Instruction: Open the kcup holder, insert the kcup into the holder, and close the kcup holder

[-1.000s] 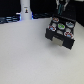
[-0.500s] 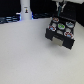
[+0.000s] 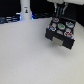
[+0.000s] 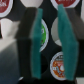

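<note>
Comparing the exterior view with the two earlier ones, little differs: the kcup holder point(image 3: 61, 32) sits in the upper right of the frame on the white worktop point(image 3: 30, 60), as before, with its tray of round pod slots exposed from above and several pods showing as small light discs. The arm hangs over the holder's far edge at the top of the frame, seemingly a touch lower than a second ago, though the earlier pictures are too small to be sure. A white bottle-like object point(image 3: 24, 9) stands in the upper left, unmoved. I judge the tray already open and the work now at the insertion step, or just past it.

In the wrist view the camera looks straight down between the gripper point(image 4: 51, 47): two teal fingers point(image 4: 36, 47) run down the middle of the frame, a moderate gap between them. Through that gap a white pod with a green top, probably the kcup point(image 4: 45, 31), lies in the dark tray below. Whether the fingers grip it or have let it go I cannot tell. Other pods with reddish tops point(image 4: 59, 65) sit in neighbouring slots at the upper corners and lower right.

The pod lids carry round printed labels, but the writing is too blurred to read, and no brand can be made out.
</note>
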Motion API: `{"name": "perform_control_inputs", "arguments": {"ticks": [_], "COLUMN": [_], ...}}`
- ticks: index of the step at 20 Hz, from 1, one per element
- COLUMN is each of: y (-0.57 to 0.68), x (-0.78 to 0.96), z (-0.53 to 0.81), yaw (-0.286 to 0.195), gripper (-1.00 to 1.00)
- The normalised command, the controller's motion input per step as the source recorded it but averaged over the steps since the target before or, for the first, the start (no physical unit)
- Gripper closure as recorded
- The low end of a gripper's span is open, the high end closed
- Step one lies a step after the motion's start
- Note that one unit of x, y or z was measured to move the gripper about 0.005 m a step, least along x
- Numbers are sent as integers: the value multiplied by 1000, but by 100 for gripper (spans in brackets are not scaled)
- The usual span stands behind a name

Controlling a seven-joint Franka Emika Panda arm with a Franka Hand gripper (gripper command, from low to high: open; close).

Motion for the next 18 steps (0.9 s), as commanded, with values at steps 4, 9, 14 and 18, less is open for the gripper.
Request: {"name": "perform_control_inputs", "arguments": {"ticks": [4, 9, 14, 18], "y": [-252, -301, -289, -275], "x": [564, 606, 641, 693], "z": [159, 169, 177, 134], "yaw": [48, 30, 27, 28], "gripper": [-100, -100, -100, -100]}}
